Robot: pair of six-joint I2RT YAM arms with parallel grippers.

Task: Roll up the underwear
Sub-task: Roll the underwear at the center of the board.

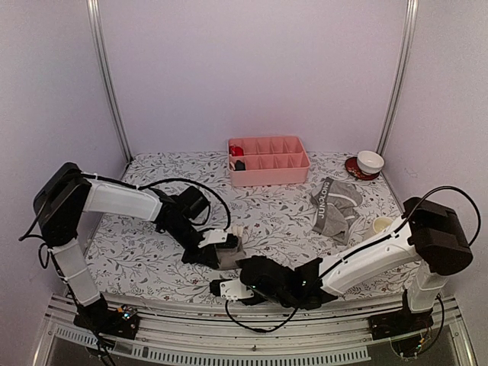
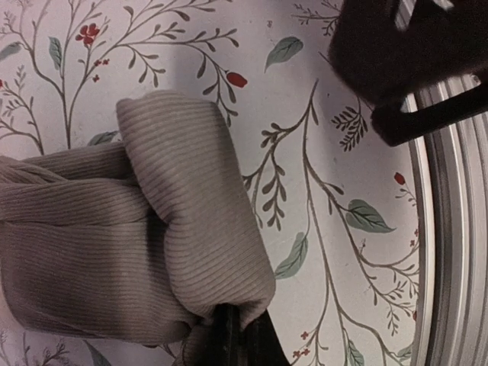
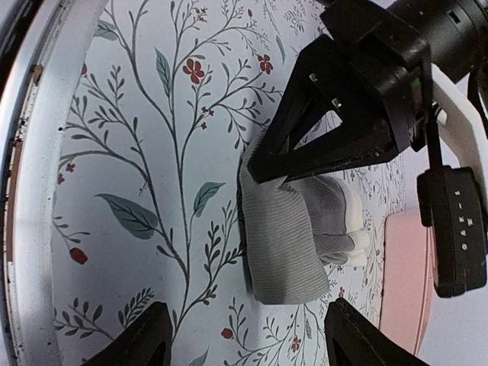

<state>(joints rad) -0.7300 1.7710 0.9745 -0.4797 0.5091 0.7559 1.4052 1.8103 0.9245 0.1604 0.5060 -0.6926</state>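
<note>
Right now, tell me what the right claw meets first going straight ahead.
The rolled grey briefs, pinched by the left claw, lie straight ahead of the open right claw; depth is unclear, but nothing seems between.

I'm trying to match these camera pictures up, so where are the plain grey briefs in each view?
Top external: plain grey briefs low centre, in the left gripper.
Left wrist: filling the left half.
Right wrist: centre, pinched by the left gripper.
Shared landmark: the metal rail at the table's near edge, at bottom, right and left respectively.
</note>
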